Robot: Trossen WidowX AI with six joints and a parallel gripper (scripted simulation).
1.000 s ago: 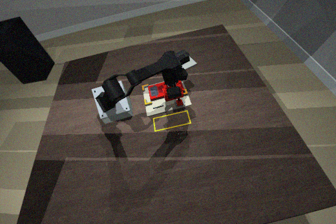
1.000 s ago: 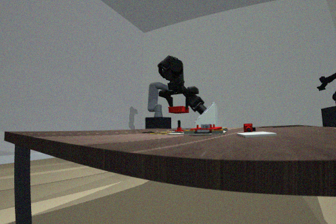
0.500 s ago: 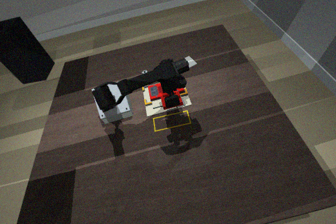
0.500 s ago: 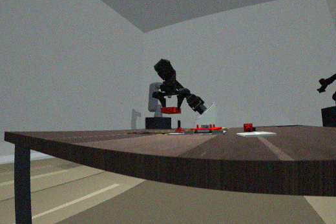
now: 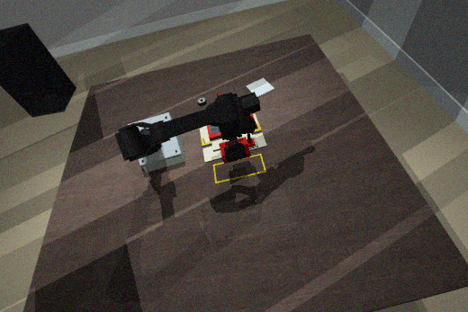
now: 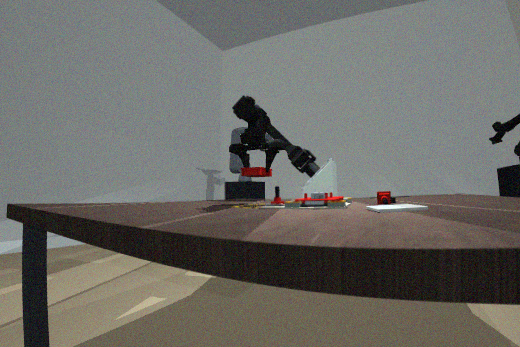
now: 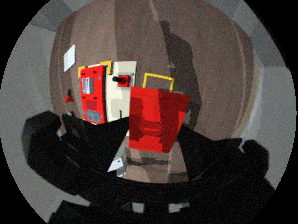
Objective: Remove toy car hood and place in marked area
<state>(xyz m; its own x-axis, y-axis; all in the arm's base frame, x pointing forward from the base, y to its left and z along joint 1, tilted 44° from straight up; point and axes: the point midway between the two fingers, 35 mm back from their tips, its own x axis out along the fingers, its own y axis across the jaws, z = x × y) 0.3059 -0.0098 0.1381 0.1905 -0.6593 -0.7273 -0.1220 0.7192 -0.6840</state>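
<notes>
The red hood (image 5: pixel 229 144) (image 6: pixel 256 172) (image 7: pixel 157 117) is raised well above the table. My gripper (image 5: pixel 235 150) (image 6: pixel 257 169) (image 7: pixel 154 123) is shut on it, one finger at each side. The hood hangs roughly level in the exterior view. The toy car (image 6: pixel 327 199) (image 7: pixel 93 106) shows its red body with grey parts, partly hidden by my arm in the top view. The yellow outline of the marked area (image 5: pixel 263 163) (image 7: pixel 160 76) lies on the table. In the wrist view the hood hides its near edge; in the top view the hood shows just behind it.
A pale board (image 5: pixel 211 155) (image 7: pixel 116 100) under the car carries a red and black post (image 6: pixel 277 199) (image 7: pixel 122 80). A white plate (image 5: pixel 260 86) (image 6: pixel 397 208) (image 7: pixel 69 58) and a small red block (image 6: pixel 384 197) lie farther off. A grey ring (image 5: pixel 202 101) lies behind the car.
</notes>
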